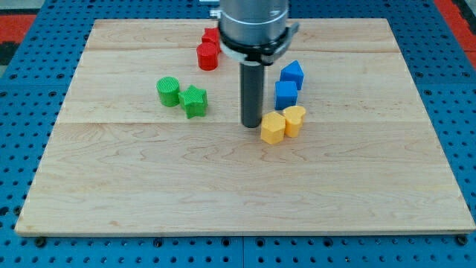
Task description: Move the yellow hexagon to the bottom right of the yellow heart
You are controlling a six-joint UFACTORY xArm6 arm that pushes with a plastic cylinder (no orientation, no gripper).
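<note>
— So where is my tip [251,125]?
— Low on the table [223,186], pale wood in glued planks, just left of the yellow hexagon [272,128]. Touching or a hair apart, I cannot tell.
— And the tool?
— A plain dark rod under a grey collar; no jaws, nothing held.
— The hexagon?
— Smooth plastic, pressed against the yellow heart [294,120], at the heart's lower left.
— Others?
— Two blue blocks [287,93] stacked up the view above the heart, two red ones [208,55] near the top, a green cylinder [169,91] beside a green star [194,100] at left.
</note>
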